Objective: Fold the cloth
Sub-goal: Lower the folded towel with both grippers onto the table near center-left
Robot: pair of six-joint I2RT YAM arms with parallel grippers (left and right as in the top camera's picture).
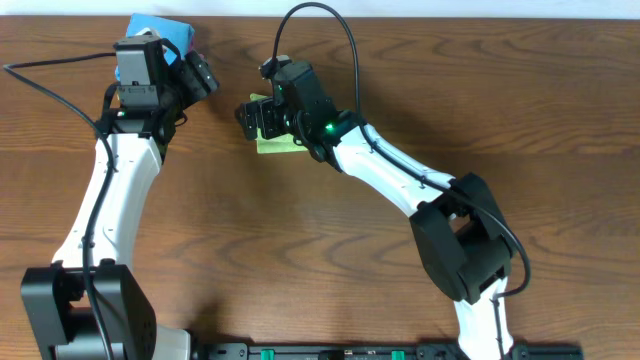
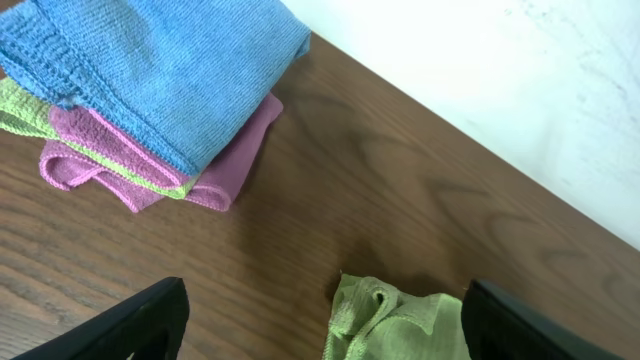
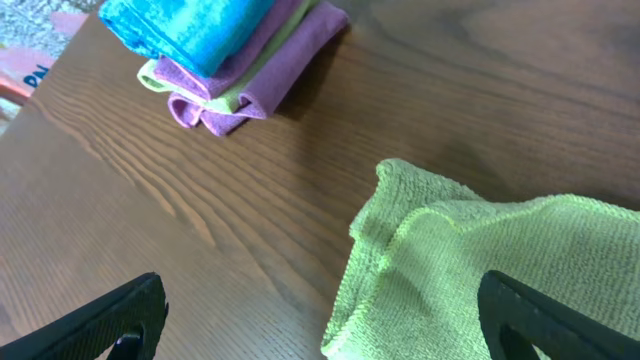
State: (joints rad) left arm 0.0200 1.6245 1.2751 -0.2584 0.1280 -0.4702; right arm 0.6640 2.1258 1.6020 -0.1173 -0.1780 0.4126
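Lime-green cloth (image 3: pixel 470 260): soft looped terry, likely light and limp, apt to sag and bunch. It lies rumpled on the wood-grain table (image 3: pixel 200 220) directly under the right gripper (image 3: pixel 320 320), whose jaws are spread wide and hold nothing. Left gripper (image 2: pixel 325 335) is likewise released, with the cloth low between its fingers. Best hold: pinch a hemmed corner. Folded blue-and-purple stack (image 3: pixel 230 60) sits beyond both.

The left pincer (image 2: pixel 325 300) stands wide open. The crumpled cloth (image 2: pixel 400 325) lies low between its fingers, nearer the right one. Ahead of it, bare bench (image 2: pixel 380 170) runs free to the far edge. Ahead and to its left, the stack of folded cloths (image 2: pixel 150 90) bars the way. The right pincer (image 3: pixel 330 320), also spread wide, has the cloth beneath its right side and free bench at its left. The stack lies well ahead of it.
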